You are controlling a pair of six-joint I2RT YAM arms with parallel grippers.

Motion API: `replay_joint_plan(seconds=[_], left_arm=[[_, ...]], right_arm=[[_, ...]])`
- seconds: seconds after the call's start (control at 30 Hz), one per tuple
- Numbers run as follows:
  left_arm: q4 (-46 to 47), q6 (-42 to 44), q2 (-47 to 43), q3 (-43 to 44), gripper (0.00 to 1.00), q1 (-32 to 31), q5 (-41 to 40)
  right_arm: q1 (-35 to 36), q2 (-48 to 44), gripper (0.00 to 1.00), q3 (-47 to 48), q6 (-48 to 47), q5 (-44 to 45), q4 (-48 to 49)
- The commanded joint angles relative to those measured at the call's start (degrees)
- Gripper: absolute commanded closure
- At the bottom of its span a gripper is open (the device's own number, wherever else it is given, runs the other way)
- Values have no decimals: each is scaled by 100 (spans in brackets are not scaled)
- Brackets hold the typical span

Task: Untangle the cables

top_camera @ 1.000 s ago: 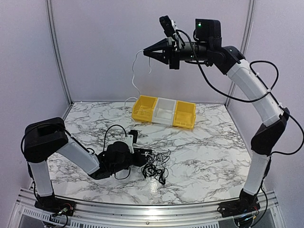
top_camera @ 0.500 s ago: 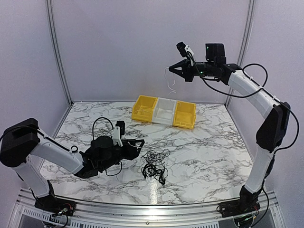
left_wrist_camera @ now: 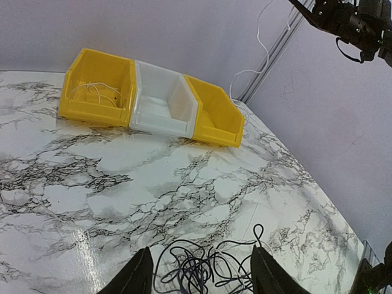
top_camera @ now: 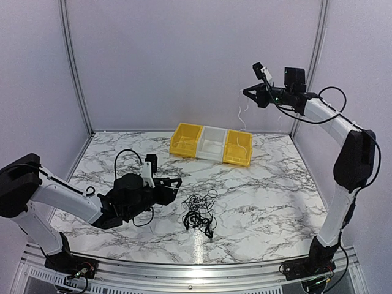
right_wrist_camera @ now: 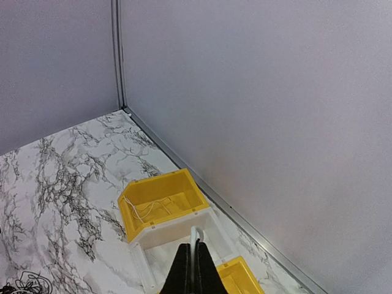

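Cables, three lots. One white cable: in left yellow bin. Other white cable: pinched in fully closed right gripper [top_camera: 247,92], hanging slack below jaws, tail toward right yellow bin [top_camera: 239,149]. Black tangle [left_wrist_camera: 205,266]: on table [top_camera: 275,190], just ahead of left gripper [top_camera: 174,187], whose jaws stand wide and hold nothing. Risk: slack tail may swing, snag bin rim or land outside on release; thin strand may slip from pinch. Change: right gripper swung rightward from above left yellow bin [top_camera: 187,139]; left gripper backed off tangle, jaws wider.

Bright, even light, sharp frames, soft shadows, mild glare on the marble table [top_camera: 275,184].
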Motion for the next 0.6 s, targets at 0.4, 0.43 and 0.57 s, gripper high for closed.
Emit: replay_joint_plan(seconds=[0.4,0.43,0.57], left_arm=[[-135,-139,257,16,44,5,-76],[-135,-148,270,10,44,5,-82],[-135,-165,305,0,44,5,-102]], right_arm=[[-66,1226,100,-234,443,-24,104],[-66,1208,100,-247,466,-38,119],[-62,1084,100,-328,579,67,246]])
